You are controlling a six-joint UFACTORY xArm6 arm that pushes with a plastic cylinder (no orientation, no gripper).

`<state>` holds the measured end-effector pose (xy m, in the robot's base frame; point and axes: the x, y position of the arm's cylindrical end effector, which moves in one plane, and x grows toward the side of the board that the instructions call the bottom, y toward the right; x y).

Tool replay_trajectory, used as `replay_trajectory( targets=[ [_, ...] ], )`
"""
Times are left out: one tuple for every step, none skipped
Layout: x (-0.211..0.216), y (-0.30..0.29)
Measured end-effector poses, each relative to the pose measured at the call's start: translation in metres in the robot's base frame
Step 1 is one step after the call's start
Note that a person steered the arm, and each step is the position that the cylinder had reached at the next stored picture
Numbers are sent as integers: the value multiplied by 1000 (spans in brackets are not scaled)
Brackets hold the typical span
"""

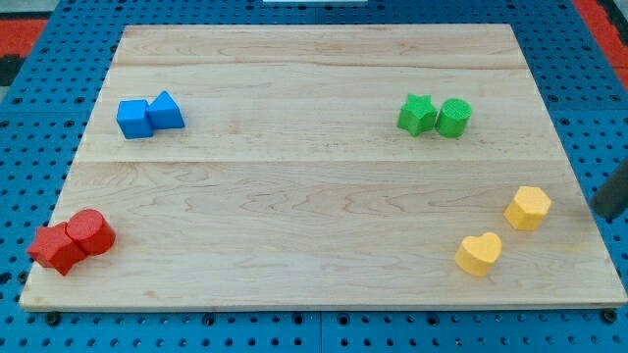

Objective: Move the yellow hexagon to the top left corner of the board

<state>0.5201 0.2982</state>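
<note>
The yellow hexagon (528, 207) lies near the board's right edge, in the lower half. A yellow heart (479, 253) lies just below and to its left, apart from it. My rod comes in at the view's right edge. My tip (606, 209) is just past the board's right edge, to the right of the yellow hexagon, with a gap between them. The board's top left corner (132, 39) is far across the board from the hexagon.
A blue cube (133, 119) and a blue triangular block (166, 110) touch at the upper left. A green star (418, 115) and a green cylinder (453, 118) sit at the upper right. A red star (56, 247) and a red cylinder (90, 232) sit at the lower left corner.
</note>
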Motion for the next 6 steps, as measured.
replay_trajectory(
  targets=[
    [0,-51],
    [6,-75],
    [-3,-148],
    [-31,-221],
    [-39,-241],
    [-68,-290]
  ],
)
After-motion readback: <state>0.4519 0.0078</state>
